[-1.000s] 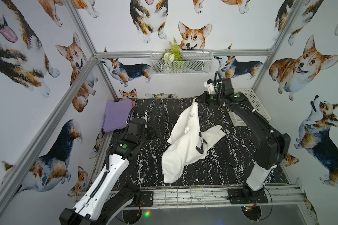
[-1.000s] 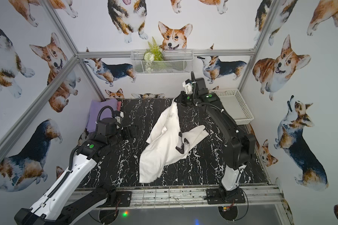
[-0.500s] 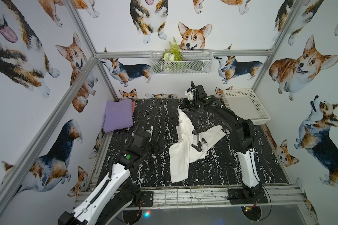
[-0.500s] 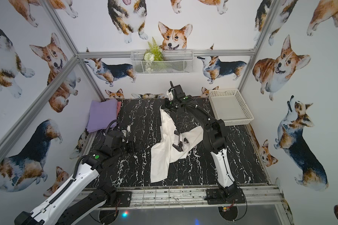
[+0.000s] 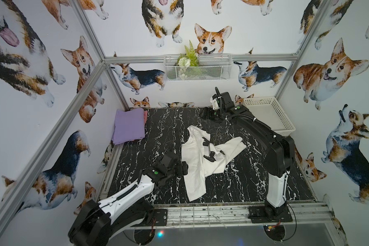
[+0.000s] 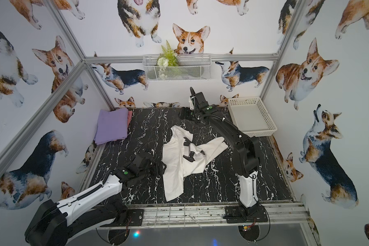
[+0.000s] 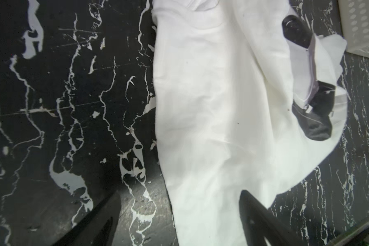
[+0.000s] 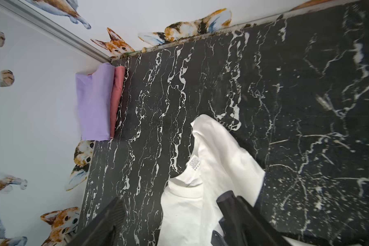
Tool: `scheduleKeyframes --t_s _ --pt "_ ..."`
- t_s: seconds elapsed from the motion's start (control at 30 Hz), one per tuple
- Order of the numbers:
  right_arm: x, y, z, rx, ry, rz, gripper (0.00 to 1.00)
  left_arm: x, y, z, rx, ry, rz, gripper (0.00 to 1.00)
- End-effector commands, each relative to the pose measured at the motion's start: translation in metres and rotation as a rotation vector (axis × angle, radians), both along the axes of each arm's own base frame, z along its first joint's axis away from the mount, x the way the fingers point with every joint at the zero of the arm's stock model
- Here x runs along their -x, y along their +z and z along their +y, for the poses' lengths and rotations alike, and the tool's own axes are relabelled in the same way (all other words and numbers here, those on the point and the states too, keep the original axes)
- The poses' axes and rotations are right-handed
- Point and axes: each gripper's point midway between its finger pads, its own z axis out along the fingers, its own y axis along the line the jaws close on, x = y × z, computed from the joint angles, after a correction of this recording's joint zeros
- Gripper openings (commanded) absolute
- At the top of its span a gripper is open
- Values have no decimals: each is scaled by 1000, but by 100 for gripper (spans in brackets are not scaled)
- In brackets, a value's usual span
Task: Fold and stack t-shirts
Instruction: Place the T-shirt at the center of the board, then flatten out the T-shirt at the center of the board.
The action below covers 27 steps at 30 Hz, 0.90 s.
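Note:
A white t-shirt [image 5: 198, 164] with a black-and-grey print lies crumpled in the middle of the black marble table [image 5: 158, 127], shown in both top views. My left gripper [image 5: 180, 170] is open at the shirt's left edge. In the left wrist view one of its fingers [image 7: 256, 215] is over the white cloth [image 7: 211, 106] and the other is over bare table. My right gripper [image 5: 207, 114] hangs open near the table's back edge, beyond the shirt's collar end [image 8: 200, 161], holding nothing. A folded lavender t-shirt [image 5: 128, 125] lies on a pinkish one [image 5: 145, 116] in the back left corner.
A white perforated basket [image 5: 285, 125] stands at the back right of the table. A wire basket [image 5: 197, 73] with a plant hangs on the back wall. Metal frame rails run along the table's front edge [image 5: 200, 213].
My right gripper opened and let go of the white shirt, which dropped onto the table. My left arm moved in to the shirt's left edge.

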Motion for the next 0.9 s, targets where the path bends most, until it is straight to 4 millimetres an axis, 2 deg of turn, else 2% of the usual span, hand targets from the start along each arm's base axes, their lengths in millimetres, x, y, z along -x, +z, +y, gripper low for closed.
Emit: scheduleKeyframes --t_s 0.0,0.2,0.47,0.57,0.6,0.63,0.7,0.73,0.77,0.87 --pt "5 15 -16 28 -28 -78 83 -7 1 -14 59 16 -11 83" --pt "28 28 -38 40 -61 -108 83 -5 -14 -22 55 21 33 82" --pt "51 46 -56 17 -89 -140 83 6 -45 -24 -27 30 146 81" --pt "58 48 -61 13 -100 -146 82 6 -53 -31 -26 24 176 78" --pt "59 47 -63 16 -104 -146 82 6 -55 -35 -19 20 180 75" --pt "61 47 -65 20 -109 -146 82 5 -56 -39 -7 19 183 64" --pt "63 46 -69 28 -120 -145 83 5 -57 -45 11 14 184 32" --pt "65 46 -71 27 -122 -147 82 5 -55 -49 25 7 181 5" --pt "67 46 -72 27 -122 -147 82 4 -53 -50 26 12 183 0" --pt "71 47 -75 25 -128 -151 82 2 -37 -49 6 7 165 0"
